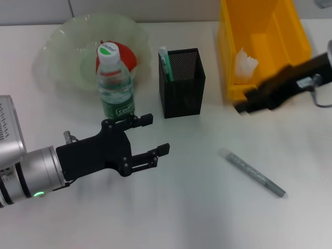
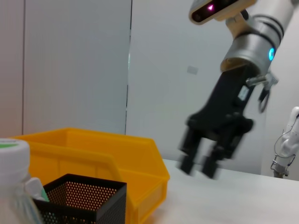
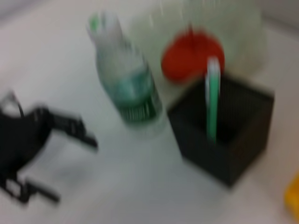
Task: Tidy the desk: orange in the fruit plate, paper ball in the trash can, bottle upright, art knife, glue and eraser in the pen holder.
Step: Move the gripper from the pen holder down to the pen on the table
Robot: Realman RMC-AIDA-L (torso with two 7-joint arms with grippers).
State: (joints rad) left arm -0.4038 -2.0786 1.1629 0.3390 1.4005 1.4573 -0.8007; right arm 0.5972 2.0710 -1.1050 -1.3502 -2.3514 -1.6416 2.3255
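Glue (image 1: 252,173) lies flat on the desk (image 1: 197,207), well off to the right of the left gripper (image 1: 152,136), whose fingers are spread and empty just beside the upright bottle (image 1: 114,83), seemingly let go, while the right gripper (image 1: 244,104), fingers indistinct, hangs by the trash can (image 1: 259,46), probably after dropping the paper ball (image 1: 245,63).

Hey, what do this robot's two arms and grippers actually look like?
Both arms are silver-grey metal cylinders ending in matte black grippers with slim two-part jaws. The left gripper sits on a ribbed silver wrist with a small green light. The right gripper has a thin looped cable beside it, a blue-lit ring, and a pink light higher up.
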